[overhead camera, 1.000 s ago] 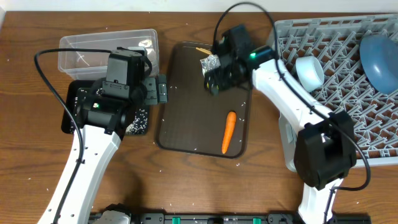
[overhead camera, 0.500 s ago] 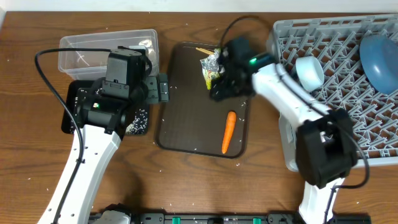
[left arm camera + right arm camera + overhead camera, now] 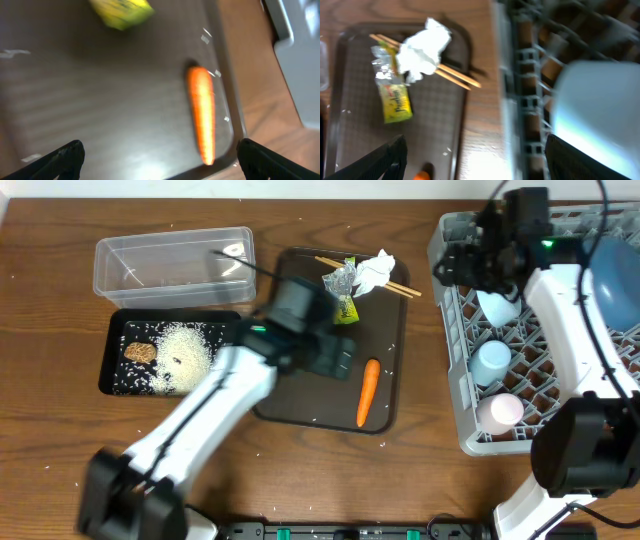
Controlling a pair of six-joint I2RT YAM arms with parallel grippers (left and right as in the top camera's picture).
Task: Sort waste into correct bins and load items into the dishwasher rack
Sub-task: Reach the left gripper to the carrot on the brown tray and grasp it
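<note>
The orange carrot [image 3: 368, 392] lies on the brown serving tray [image 3: 290, 395]; my left gripper [image 3: 345, 360] hovers open just left of it. In the left wrist view the carrot [image 3: 202, 115] lies between the wide jaws of the left gripper [image 3: 162, 162], nearer the right one. The foil wrapper [image 3: 343, 292], tissue [image 3: 376, 270] and chopsticks [image 3: 372, 277] rest at the tray's far end. My right gripper [image 3: 450, 265] is open and empty over the grey rack's [image 3: 545, 395] left edge. Rice [image 3: 185, 350] and a brown lump [image 3: 140, 352] lie in the black tray [image 3: 112, 365].
The clear tub [image 3: 172, 262] stands behind the black tray. The rack holds a small light-blue bowl [image 3: 495, 302], a light-blue cup [image 3: 493, 360], a white-pink cup [image 3: 503, 410] and the large blue bowl [image 3: 612, 270]. Rice grains dot the brown tray.
My left arm swung right from the black tray to the carrot on the brown tray. My right arm left the wrapper and moved right to the rack's edge.
</note>
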